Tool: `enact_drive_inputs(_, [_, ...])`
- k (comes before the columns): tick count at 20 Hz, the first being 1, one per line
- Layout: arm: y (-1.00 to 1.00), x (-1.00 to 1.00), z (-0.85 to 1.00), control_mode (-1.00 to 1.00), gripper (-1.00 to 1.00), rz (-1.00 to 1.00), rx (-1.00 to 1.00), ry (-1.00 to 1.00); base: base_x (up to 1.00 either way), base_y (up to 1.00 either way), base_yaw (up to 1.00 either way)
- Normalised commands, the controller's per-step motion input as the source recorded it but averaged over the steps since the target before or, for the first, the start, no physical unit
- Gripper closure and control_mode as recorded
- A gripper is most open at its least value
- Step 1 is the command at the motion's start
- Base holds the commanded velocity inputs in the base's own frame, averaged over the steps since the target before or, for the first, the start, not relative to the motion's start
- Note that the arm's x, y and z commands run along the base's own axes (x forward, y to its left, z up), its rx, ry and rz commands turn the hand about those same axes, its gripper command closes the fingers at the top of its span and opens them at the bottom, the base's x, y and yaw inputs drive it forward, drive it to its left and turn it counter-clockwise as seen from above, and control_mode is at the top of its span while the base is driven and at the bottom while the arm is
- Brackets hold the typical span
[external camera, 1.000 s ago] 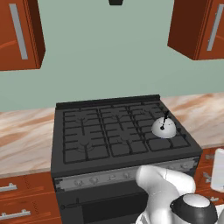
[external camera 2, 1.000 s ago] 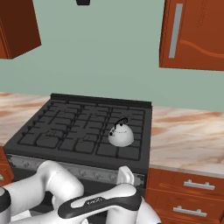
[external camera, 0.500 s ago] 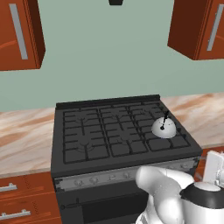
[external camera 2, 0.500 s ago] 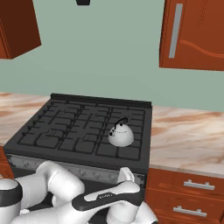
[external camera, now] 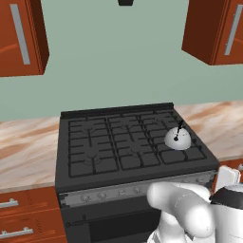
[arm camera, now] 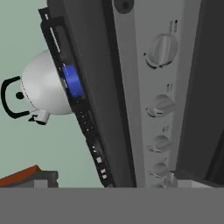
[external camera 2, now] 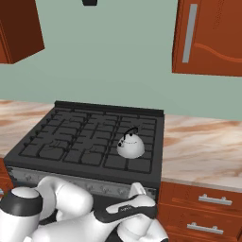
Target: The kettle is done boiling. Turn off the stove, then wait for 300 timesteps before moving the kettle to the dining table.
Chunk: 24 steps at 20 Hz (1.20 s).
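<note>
The silver-grey kettle (external camera: 178,139) (external camera 2: 130,146) stands on the front right burner of the black stove (external camera: 123,142) (external camera 2: 90,137). In the hand view the kettle (arm camera: 41,87) appears rolled sideways, with a blue flame (arm camera: 72,81) under it. The grey knob strip (arm camera: 162,109) runs close in front of the hand, carrying several round knobs (arm camera: 162,50). My gripper (arm camera: 112,181) is low at the stove's front right, facing the strip, fingers wide apart and open, holding nothing. The dining table is out of view.
Marbled wall counters flank the stove on the left (external camera: 23,152) and right (external camera 2: 203,146). Red-brown drawers (external camera 2: 208,208) sit under the right counter, and wall cabinets (external camera: 213,28) hang above. My white arm (external camera 2: 71,212) folds in front of the oven door.
My arm has swung further right in front of the stove. The kettle and the base have not moved.
</note>
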Motion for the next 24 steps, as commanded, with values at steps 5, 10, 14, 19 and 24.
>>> enact_drive_inputs(5, [-0.16, 0.18, -0.27, -1.00, -1.00, 0.00, 0.03, 0.00, 0.00, 0.00, 0.00])
enact_drive_inputs(10, [-0.13, 0.14, -0.24, -1.00, -1.00, 0.00, 0.03, 0.00, 0.00, 0.00, 0.00])
enact_drive_inputs(14, [-0.15, 0.10, -0.22, -1.00, -1.00, -0.02, 0.01, 0.00, 0.00, 0.00, 0.00])
enact_drive_inputs(19, [-0.05, 0.18, -0.18, -1.00, -1.00, -0.05, 0.00, 0.00, 0.00, 0.00, 0.00])
enact_drive_inputs(24, [0.00, 0.21, -0.14, -1.00, -1.00, -0.05, 0.00, 0.00, 0.00, 0.00, 0.00])
